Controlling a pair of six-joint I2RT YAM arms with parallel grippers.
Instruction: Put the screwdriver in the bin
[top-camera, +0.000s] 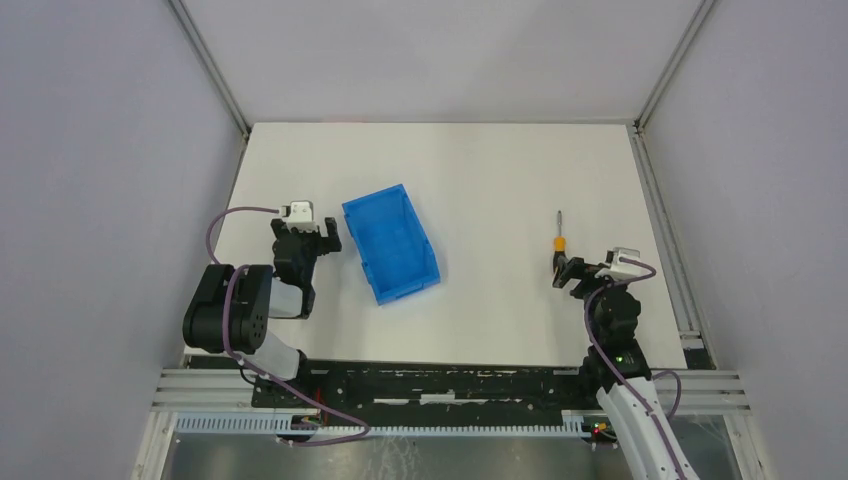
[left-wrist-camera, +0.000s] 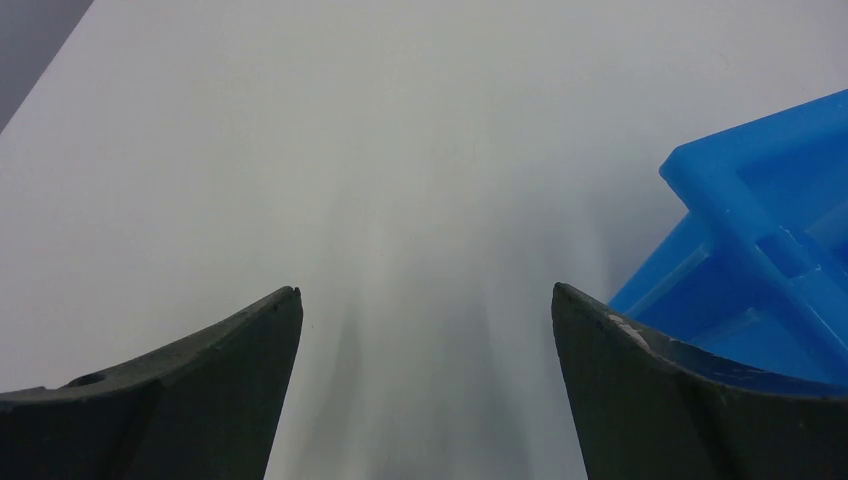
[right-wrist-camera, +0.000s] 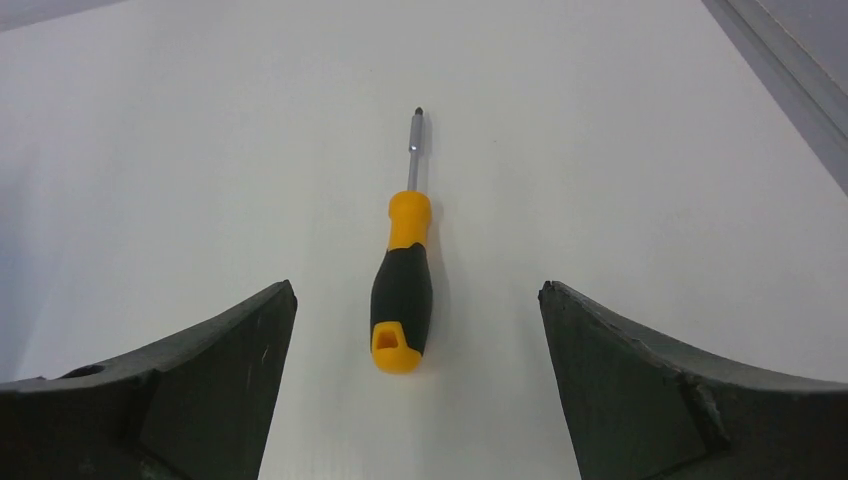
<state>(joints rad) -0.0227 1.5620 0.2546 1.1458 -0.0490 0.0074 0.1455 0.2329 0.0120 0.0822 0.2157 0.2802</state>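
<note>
The screwdriver (right-wrist-camera: 403, 290) lies flat on the white worktop (top-camera: 480, 180) towards the right side. Its orange-and-black handle is at the near end and its thin shaft points to the far side. The right gripper (right-wrist-camera: 418, 284) sits low, just near of it, with its jaws spread wide and holding nothing. In the right wrist view the butt of the handle lies in the gap between the two jaws, clear of both.

The blue bin (top-camera: 390, 243) stands left of centre on the worktop, well apart from the screwdriver and turned at an angle to the worktop's edges. The left gripper (left-wrist-camera: 425, 290) is just beside the bin on its left, also with its jaws wide apart and empty. In the left wrist view the bin's corner shows close behind the right-hand jaw, but whether they touch cannot be told.
</note>
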